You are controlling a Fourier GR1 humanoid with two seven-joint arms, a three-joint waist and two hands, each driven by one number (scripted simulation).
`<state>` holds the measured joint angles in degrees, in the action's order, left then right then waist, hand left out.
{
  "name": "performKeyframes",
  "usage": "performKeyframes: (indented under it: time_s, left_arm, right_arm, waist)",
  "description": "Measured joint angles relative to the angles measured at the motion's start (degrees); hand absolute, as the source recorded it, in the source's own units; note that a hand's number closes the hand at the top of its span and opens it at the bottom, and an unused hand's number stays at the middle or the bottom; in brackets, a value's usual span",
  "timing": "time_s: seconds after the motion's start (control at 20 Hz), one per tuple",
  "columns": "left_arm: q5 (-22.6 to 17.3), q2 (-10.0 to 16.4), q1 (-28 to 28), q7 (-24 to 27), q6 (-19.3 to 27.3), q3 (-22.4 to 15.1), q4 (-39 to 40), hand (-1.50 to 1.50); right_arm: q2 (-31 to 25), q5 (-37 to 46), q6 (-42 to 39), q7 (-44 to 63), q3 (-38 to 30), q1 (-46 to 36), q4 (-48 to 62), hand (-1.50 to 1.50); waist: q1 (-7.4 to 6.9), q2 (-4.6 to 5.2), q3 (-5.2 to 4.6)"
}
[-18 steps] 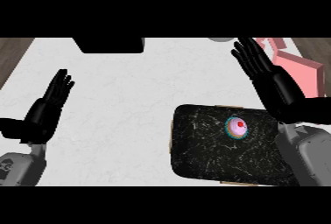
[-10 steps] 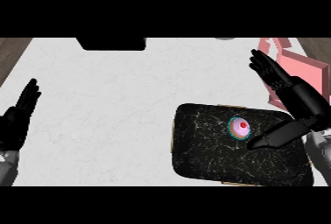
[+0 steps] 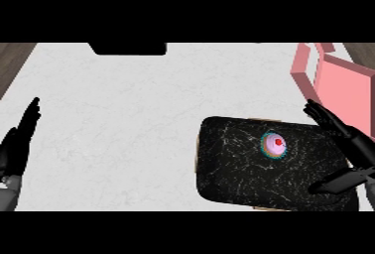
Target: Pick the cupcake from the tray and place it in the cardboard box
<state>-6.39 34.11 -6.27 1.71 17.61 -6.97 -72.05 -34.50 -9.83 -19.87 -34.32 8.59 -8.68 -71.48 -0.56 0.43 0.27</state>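
A cupcake (image 3: 275,145) with pink icing and a red top stands upright on the black marbled tray (image 3: 234,173) at the lower right of the counter. My right hand (image 3: 350,149) hovers over the tray's right edge, just right of the cupcake and apart from it, fingers straight and thumb spread below. The pink cardboard box (image 3: 338,84) stands open at the right edge, beyond the tray. My left hand (image 3: 18,144) rests open at the left edge, fingers up.
A black object (image 3: 128,48) sits at the counter's far edge, left of middle. Brown floor shows past the counter's upper left corner (image 3: 13,62). White counter surface (image 3: 124,124) stretches between the left hand and the tray.
The view has barely shifted, so the tray and cupcake sit about where they did in the picture. My right hand has come lower and further from the cupcake's right side, and my left hand has drifted toward the left edge.
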Motion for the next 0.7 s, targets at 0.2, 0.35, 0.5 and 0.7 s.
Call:
performKeyframes:
  time_s: [0.2,0.35,0.5,0.7]
  left_arm:
    - [1.3,-0.7,-0.5,-1.4,0.6,-0.3,-0.1,0.00]
    - [1.9,-0.7,-0.8,-2.5,0.8,-0.5,-0.8,0.00]
    - [2.4,-0.9,-0.2,-2.8,0.8,-0.6,-1.2,0.00]
    - [3.4,-1.7,-0.9,-2.8,1.4,-0.4,-0.5,0.00]
  right_arm:
    - [-3.2,6.6,0.0,-9.1,-1.0,-3.1,7.3,-1.50]
    - [-6.6,13.4,2.0,-10.0,0.9,-5.7,9.0,-1.50]
    - [-9.6,18.6,0.9,-8.3,3.2,-9.1,9.4,-1.50]
    - [-10.9,24.8,-1.4,-4.2,7.1,-13.8,9.0,-1.50]
  waist:
    - [-0.21,-0.08,-0.09]
    - [-0.60,-0.14,-0.15]
    - [-0.73,-0.23,-0.22]
    - [-0.52,-0.27,-0.29]
